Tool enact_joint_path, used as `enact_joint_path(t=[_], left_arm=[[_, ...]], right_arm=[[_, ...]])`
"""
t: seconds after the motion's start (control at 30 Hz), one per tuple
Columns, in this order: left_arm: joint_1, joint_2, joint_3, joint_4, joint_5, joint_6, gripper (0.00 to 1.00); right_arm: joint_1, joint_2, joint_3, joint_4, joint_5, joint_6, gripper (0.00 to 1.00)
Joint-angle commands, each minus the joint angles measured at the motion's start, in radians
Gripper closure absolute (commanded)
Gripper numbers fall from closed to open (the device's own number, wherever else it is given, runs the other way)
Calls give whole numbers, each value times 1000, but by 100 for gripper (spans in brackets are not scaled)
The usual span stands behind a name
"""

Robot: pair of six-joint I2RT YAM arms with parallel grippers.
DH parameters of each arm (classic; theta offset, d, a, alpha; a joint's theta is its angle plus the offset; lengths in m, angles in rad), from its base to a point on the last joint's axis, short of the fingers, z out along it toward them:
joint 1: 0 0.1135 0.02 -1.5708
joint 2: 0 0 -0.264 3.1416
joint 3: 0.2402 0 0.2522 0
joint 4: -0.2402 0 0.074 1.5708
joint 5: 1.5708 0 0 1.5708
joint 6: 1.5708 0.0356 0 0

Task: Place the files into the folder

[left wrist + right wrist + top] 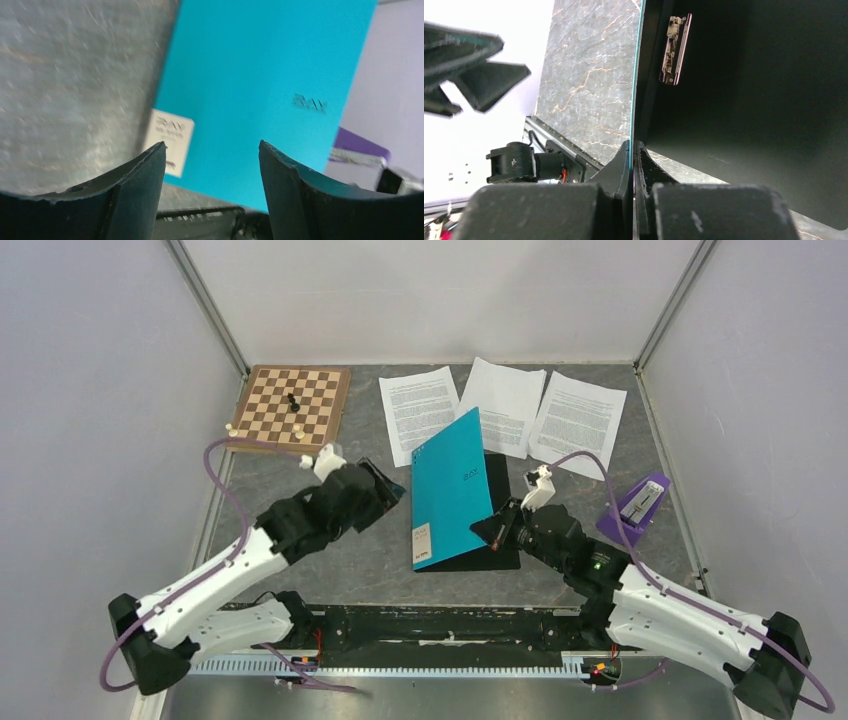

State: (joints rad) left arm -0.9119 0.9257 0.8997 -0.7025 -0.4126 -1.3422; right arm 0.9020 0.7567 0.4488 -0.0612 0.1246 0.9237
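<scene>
Right fingers (616,167) pinched on folder (450,485) cover edge; cover lifted, mid-tabletop (340,560). Left fingers (142,175) wide, empty, facing cover. Cover looks thin, stiff, light, probably slick. Sheets (508,405) beyond folder: limp, take by edge.

The raised folder (450,485) stands between left hand (388,487) and right hand (497,532).

Left end effector (211,145) parted, right (633,145) clamped

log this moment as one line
right tool: shut on folder cover, cover raised | left tool: open, holding nothing | files: three, outside folder
</scene>
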Motion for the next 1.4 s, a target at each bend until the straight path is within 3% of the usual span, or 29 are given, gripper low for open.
enact_joint_path(t=[0.0, 0.13, 0.3, 0.53, 0.63, 0.8, 1.0, 1.2, 1.37], left_arm=[[196, 144, 102, 21, 190, 398, 25], [314, 258, 149, 100, 288, 435, 25], [421, 318, 192, 85, 226, 426, 23], [535, 373, 282, 71, 251, 477, 21], [571, 372, 322, 66, 273, 506, 21], [620, 370, 389, 22, 299, 543, 21], [625, 356, 502, -63, 297, 624, 21], [624, 327, 594, -154, 261, 745, 20], [624, 288, 606, -227, 108, 821, 20]], right_arm=[[18, -33, 116, -80, 118, -59, 100], [56, 12, 238, -163, 147, -114, 100], [111, 126, 436, -322, 151, -206, 96], [195, 229, 486, -295, 142, -279, 55], [222, 273, 493, -212, 130, -310, 45], [252, 376, 527, -75, 51, -347, 40], [346, 507, 665, -61, 57, -424, 29], [403, 636, 756, -38, 32, -468, 25], [427, 722, 773, 49, -37, -472, 21]])
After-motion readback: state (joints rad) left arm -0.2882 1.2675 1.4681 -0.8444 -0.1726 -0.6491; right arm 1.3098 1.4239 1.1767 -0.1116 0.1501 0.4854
